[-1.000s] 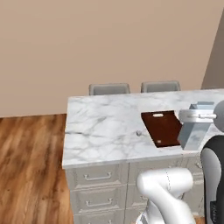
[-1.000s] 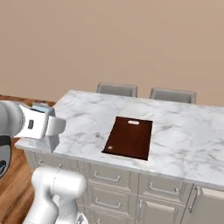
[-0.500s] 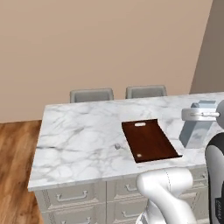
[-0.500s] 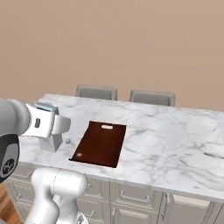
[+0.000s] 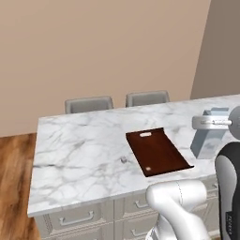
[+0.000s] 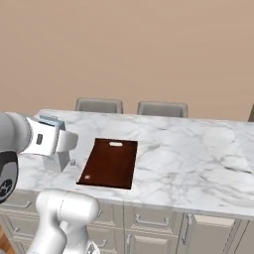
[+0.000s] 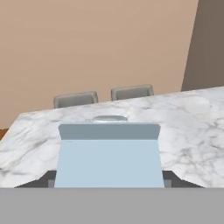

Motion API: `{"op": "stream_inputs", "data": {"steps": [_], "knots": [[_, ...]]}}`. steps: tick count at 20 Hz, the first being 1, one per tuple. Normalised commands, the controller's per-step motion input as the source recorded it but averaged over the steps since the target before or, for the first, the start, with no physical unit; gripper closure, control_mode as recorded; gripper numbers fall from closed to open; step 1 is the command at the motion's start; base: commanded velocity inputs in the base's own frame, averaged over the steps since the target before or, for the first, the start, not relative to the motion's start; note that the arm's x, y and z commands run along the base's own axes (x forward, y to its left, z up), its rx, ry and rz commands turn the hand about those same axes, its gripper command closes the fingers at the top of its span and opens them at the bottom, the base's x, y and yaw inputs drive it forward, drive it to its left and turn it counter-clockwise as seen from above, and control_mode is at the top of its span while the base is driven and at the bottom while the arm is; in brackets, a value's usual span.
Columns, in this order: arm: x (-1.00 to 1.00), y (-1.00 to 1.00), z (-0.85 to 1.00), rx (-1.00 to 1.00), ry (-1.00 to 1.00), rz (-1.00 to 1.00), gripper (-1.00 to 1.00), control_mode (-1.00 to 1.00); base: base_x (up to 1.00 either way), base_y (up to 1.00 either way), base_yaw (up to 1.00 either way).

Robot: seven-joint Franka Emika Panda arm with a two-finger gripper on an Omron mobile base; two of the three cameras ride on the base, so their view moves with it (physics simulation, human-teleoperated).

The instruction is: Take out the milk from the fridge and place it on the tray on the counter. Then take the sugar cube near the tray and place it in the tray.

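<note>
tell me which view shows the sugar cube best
The left base view: the sugar cube sits unobstructed on the counter, just left of the tray. In the right base view the cube is also visible, between the milk and the tray. The hand view looks over the milk instead.

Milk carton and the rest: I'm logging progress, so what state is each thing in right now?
Milk carton: upright, held in the claw, above the counter, not on the tray.
Tray: flat on the counter, nothing on it.
Sugar cube: on the counter beside the tray.
</note>
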Motion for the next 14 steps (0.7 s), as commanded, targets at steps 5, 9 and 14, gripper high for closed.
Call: {"op": "stream_inputs", "data": {"steps": [5, 9, 14], "knots": [[0.59, -0.04, -0.28, 0.0, -0.01, 0.04, 1.0, -1.0, 0.35, 0.01, -0.04], [0.87, -0.41, -0.58, 0.05, -0.08, 0.28, 1.0, -1.0, 0.0, 0.0, 0.0], [0.86, -0.19, -0.59, 0.0, 0.01, 0.45, 1.0, -1.0, 0.0, 0.0, 0.0]]}}
